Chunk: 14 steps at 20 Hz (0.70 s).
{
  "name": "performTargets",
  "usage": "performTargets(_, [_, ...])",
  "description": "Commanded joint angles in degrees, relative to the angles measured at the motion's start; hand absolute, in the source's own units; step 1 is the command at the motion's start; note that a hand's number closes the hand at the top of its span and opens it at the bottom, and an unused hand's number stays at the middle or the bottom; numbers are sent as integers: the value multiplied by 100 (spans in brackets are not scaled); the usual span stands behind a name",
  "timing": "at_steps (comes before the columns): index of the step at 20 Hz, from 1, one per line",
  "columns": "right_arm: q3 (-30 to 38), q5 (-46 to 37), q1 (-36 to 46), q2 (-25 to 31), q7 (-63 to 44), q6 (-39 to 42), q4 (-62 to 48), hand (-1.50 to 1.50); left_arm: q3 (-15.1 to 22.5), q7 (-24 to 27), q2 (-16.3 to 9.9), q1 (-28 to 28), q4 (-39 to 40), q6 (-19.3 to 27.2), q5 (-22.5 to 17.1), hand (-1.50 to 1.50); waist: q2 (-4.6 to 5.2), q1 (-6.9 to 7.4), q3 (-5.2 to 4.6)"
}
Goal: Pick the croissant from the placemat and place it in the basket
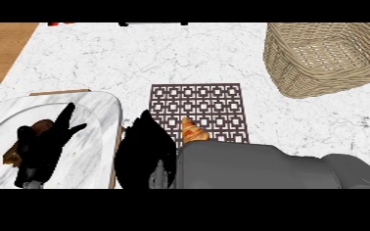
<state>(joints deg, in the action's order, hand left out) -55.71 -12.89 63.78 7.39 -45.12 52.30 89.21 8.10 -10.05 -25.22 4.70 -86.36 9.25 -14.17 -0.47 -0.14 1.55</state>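
The golden-brown croissant (pixel 192 131) lies on the dark patterned placemat (pixel 196 108) in the middle of the counter, and my right forearm hides its lower end. My right hand (pixel 147 149) sits just left of the croissant, over the placemat's left edge. It is a black mass with straight fingers pointing away from me, and it holds nothing that I can see. The woven basket (pixel 318 58) stands at the far right, apart from both hands. My left hand (pixel 43 147) rests open at the lower left, fingers up.
A white plate (pixel 98 127) on a wood-edged board fills the lower left. A brown food item (pixel 11 154) lies on it, partly under my left hand. White marble counter lies between the placemat and the basket. A wooden strip (pixel 13 41) borders the far left.
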Motion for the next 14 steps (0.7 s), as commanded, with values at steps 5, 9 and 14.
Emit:
performTargets(5, [-389, -752, -584, 139, 467, -490, -116, -150, 177, -317, 258, 372, 352, -190, -146, 0, 90, 97, -154])
performTargets(9, [-476, -1048, -718, 384, 814, -651, 23, -150, 352, -163, 578, 345, 638, 8, 110, 0, 104, 33, -156])
performTargets(14, [-605, -1434, -896, 396, 1190, -990, -289, -150, 74, -453, 380, 71, 552, -203, -84, 0, 102, 40, -153])
